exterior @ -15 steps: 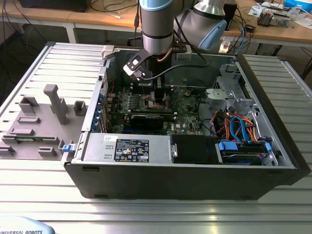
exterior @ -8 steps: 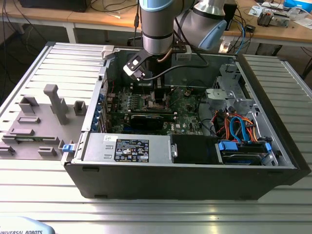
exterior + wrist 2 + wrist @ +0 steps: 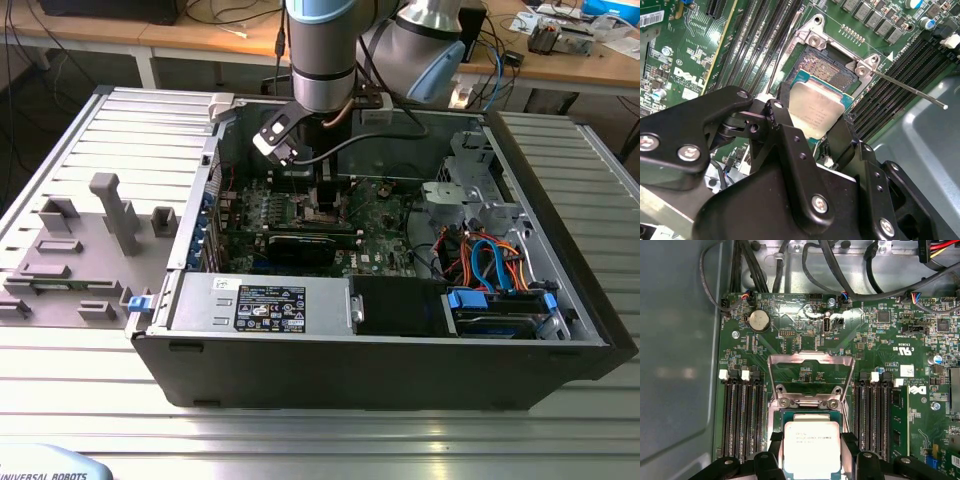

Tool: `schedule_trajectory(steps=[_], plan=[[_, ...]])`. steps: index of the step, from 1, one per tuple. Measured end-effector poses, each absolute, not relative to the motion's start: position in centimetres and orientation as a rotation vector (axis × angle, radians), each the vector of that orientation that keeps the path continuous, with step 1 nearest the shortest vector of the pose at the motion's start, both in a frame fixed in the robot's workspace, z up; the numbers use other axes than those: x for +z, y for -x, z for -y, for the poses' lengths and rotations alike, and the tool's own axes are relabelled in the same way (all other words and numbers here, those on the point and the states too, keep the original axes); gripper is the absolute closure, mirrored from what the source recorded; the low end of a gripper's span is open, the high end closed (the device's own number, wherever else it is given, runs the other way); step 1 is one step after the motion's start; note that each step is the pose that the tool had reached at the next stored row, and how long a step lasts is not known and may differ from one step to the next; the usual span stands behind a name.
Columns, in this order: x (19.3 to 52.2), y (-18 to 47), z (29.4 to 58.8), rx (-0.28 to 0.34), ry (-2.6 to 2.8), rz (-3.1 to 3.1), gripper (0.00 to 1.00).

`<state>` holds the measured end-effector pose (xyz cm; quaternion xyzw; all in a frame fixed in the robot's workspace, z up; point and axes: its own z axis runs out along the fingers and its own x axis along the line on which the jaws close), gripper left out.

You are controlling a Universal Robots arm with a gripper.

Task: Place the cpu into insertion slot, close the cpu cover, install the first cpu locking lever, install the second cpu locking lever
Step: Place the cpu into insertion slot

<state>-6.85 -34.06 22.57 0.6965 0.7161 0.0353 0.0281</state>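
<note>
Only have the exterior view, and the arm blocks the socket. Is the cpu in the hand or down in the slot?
Observer: It's in the hand. In both wrist views the hand is shut on two opposite edges of the cpu, which sits over the insertion slot. The slot's contacts show past the chip's edge.
Operator: Is the cover out of the way?
Observer: Yes. In the first wrist view the cpu cover is swung open off the slot, and the green board shows through its window.
</note>
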Motion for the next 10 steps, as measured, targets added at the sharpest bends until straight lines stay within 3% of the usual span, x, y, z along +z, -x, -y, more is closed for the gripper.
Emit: schedule_trajectory(steps=[2, 10], plan=[[22.2, 6.9, 34.1, 0.08, -2.137, -2.2, 0.46], [21.3, 7.1, 34.1, 0.079, -2.137, -2.199, 0.46]])
